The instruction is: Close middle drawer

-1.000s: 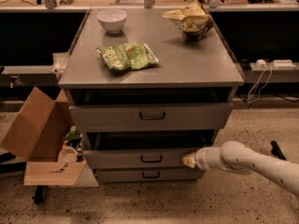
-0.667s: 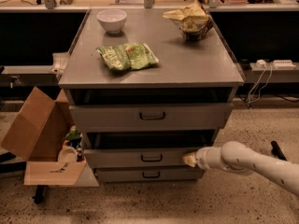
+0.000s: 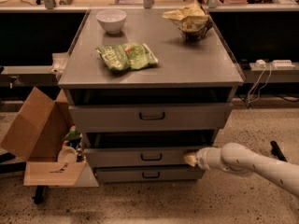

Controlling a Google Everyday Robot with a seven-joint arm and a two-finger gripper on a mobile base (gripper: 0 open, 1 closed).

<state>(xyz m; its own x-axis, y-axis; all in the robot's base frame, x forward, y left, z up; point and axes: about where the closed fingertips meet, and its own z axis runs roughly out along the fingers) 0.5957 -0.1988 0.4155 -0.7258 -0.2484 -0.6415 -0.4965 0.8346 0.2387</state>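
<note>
Speckled floor [image 3: 140, 204] surrounds the cabinet [image 3: 187, 66]. My gripper [image 3: 190, 159] touches the middle drawer [image 3: 121, 157] at its right end. Whether its fingers are apart or together, I cannot tell.

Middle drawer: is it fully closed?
No, the middle drawer juts forward with a dark gap above its front, and the gripper is at that front's right end.

Three grey drawers are counted: top drawer [image 3: 187, 116], middle drawer [image 3: 121, 157], bottom drawer [image 3: 117, 174]. On the counter [image 3: 187, 64], one white bowl [image 3: 111, 20], one green snack bag [image 3: 127, 56] and one crumpled yellow bag [image 3: 188, 14] are seen. One cardboard box [image 3: 39, 134] is counted. One gripper [image 3: 190, 159] is found at the middle drawer's right front end.
</note>
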